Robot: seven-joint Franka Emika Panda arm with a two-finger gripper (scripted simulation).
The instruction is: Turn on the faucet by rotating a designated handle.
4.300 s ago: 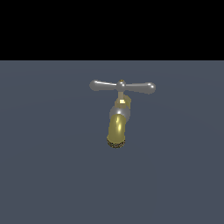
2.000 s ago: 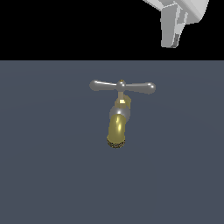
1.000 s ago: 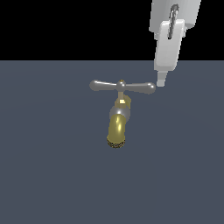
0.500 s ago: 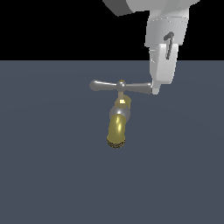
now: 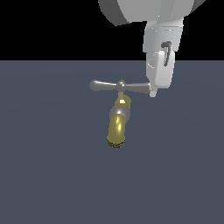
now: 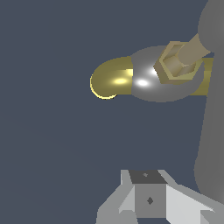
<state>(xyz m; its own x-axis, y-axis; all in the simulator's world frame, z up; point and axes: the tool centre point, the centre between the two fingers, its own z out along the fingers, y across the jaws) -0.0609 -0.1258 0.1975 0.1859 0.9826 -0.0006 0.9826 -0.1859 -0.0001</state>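
Simulated tabletop with a single tap, seen at the moment of contact. Nearest in the exterior view, the faucet (image 5: pixel 117 127) projects its brass-gold spout toward the camera, its dotted tip lowest and a silver collar above it; it stands alone on the dark grey surface (image 5: pixel 48 175). Behind and above the spout, the handle (image 5: pixel 120 86), a slim silver-grey crossbar with a small centre knob, lies level across the brass stem. At the bar's end on the exterior view's right, the gripper (image 5: pixel 154 91) hangs nose-down from the white arm, its tip covering that bulb and apparently touching it. The wrist view looks down past the fingers (image 6: pixel 148 197) onto the collar, hex nut and spout, with the crossbar a blurred grey band at the frame edge. Whether the jaws are parted or closed cannot be told from either view, and nothing is seen clamped between them. Judged progress: approach complete, bar still square to the spout, rotation not yet done
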